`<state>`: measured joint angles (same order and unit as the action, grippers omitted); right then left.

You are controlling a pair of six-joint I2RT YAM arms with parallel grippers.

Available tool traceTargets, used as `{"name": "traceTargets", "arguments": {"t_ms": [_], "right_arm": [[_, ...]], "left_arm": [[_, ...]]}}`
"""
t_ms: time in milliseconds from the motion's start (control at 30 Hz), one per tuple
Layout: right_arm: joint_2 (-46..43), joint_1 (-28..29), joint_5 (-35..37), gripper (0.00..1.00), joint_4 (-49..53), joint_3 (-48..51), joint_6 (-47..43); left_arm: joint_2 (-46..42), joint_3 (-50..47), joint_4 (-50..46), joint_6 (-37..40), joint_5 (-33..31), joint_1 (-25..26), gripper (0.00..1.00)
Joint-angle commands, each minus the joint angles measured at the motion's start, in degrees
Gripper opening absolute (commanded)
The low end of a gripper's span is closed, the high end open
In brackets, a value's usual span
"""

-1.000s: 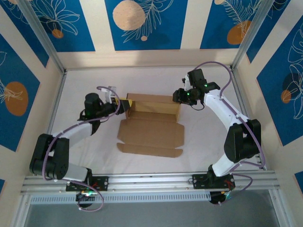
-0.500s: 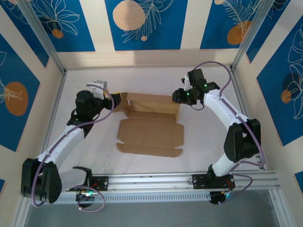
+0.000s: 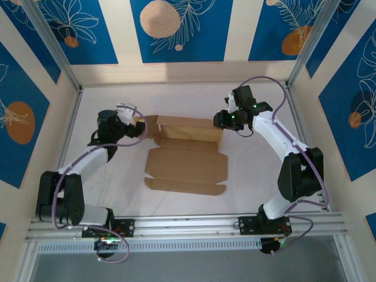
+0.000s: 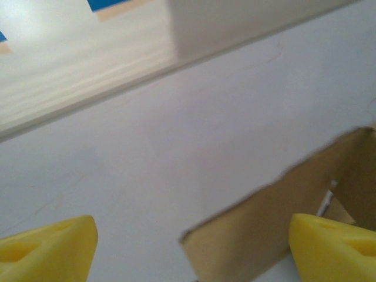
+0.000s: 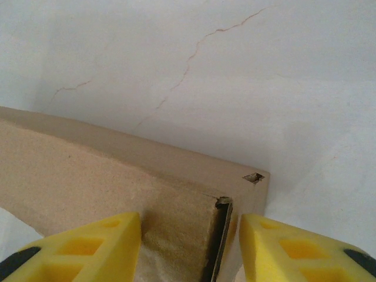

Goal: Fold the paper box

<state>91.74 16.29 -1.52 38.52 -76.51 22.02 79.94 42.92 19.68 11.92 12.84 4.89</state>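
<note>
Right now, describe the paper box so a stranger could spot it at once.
Start at the white table. At its middle, between the left hand and right hand, lies the paper box: the only brown cardboard there, far walls raised, tabbed lid lying flat.

Walls (image 3: pixel 200 35): around you, blue panels alternate with cream stripes, drawn over with white leaf outlines and orange discs (image 3: pixel 160 17).
Back skirting (image 3: pixel 182 71): a plain cream band runs where the far wall meets your table.
Frame posts (image 3: pixel 51 44): grey metal, slanting up from both far corners.
Table top (image 3: pixel 247 176): white and matte; your right wrist view shows thin crack-like lines (image 5: pixel 197 47) across it.
Near rail (image 3: pixel 188 222): grey metal along your near edge.
Light: even, with soft shadows.
</note>
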Motion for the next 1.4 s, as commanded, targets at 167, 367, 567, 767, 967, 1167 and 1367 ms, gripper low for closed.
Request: {"name": "traceTargets", "arguments": {"t_ms": [167, 367, 567, 767, 967, 1167, 1367], "right_arm": [[1.5, 0.6, -1.6, 0.49, 1.9, -0.2, -0.8], [2.3, 0.7, -2.0, 0.49, 1.3, 0.2, -0.9], [2.6, 0.7, -2.5, 0.49, 1.1, -0.1, -0.8], [2.5, 0.5, -2.5, 0.49, 1.2, -0.4, -0.8], [2.4, 0.7, -2.7, 0.49, 1.0, -0.6, -0.1], [2.2, 1.8, -2.3, 0.49, 0.4, -0.1, 1.1], [2.0, 2.8, -2.2, 0.49, 0.2, 0.1, 2.7]], "left_arm": [[7.2, 3.3, 11.1, -4.6, 24.9, -6.1, 0.85], [11.0, 6.6, 9.4, -5.6, 32.2, -6.0, 0.78], [11.0, 7.2, 3.2, -0.2, 26.1, -5.7, 0.71], [10.1, 7.8, -5.7, 7.9, 17.6, -2.0, 0.48], [6.8, 5.9, -7.0, 9.0, 5.1, 0.8, 0.10], [4.4, 6.8, -8.5, 0.5, -5.5, 5.5, 0.00], [4.3, 3.7, -7.1, -13.6, -16.5, 10.6, 0.00]]}}
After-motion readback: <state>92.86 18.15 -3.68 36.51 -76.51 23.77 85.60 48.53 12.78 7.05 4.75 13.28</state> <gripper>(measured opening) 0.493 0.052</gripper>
